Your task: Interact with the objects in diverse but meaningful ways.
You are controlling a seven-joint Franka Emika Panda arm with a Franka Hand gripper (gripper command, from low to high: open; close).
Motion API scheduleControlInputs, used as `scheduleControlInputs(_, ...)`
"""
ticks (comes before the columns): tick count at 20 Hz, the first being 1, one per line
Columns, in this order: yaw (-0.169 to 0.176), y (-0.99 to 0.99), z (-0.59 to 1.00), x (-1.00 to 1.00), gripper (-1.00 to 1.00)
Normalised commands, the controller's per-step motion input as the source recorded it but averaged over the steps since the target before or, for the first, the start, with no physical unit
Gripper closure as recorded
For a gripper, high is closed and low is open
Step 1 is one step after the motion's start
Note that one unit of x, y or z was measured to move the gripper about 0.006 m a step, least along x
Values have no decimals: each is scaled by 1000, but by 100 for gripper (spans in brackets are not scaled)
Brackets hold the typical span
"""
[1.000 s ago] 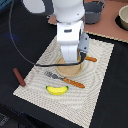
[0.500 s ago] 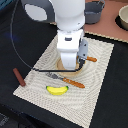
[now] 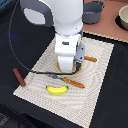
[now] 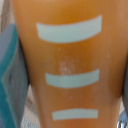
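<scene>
My gripper [image 3: 69,64] holds the golden bread loaf [image 3: 67,71] low over the middle of the striped placemat [image 3: 102,75]. The wrist view is filled by the loaf [image 4: 65,55], orange with pale ridges. One grey-teal finger [image 4: 7,75] shows at its side, and the jaws are closed on it from either side. A yellow banana [image 3: 57,90] lies on the mat towards the camera. A dark brown sausage [image 3: 19,77] lies off the mat at the exterior view's left. A grey pot [image 3: 93,11] stands at the back.
An orange-handled fork [image 3: 75,82] lies between loaf and banana, and an orange-handled knife [image 3: 90,59] lies on the loaf's far side. A pale bowl [image 3: 123,17] sits at the back on the exterior view's right. A black cable [image 3: 15,55] loops beside the mat.
The arm has come down with the loaf in its grip, so both now sit lower. The banana, sausage and cutlery have not moved.
</scene>
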Motion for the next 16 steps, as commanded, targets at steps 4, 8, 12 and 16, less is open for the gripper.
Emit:
scheduleControlInputs(4,-2,0,59,381,-100)
scheduleControlInputs(8,-17,6,684,262,-100)
scheduleControlInputs(12,-27,49,1000,181,-100)
scheduleControlInputs(16,-42,-38,1000,143,-100)
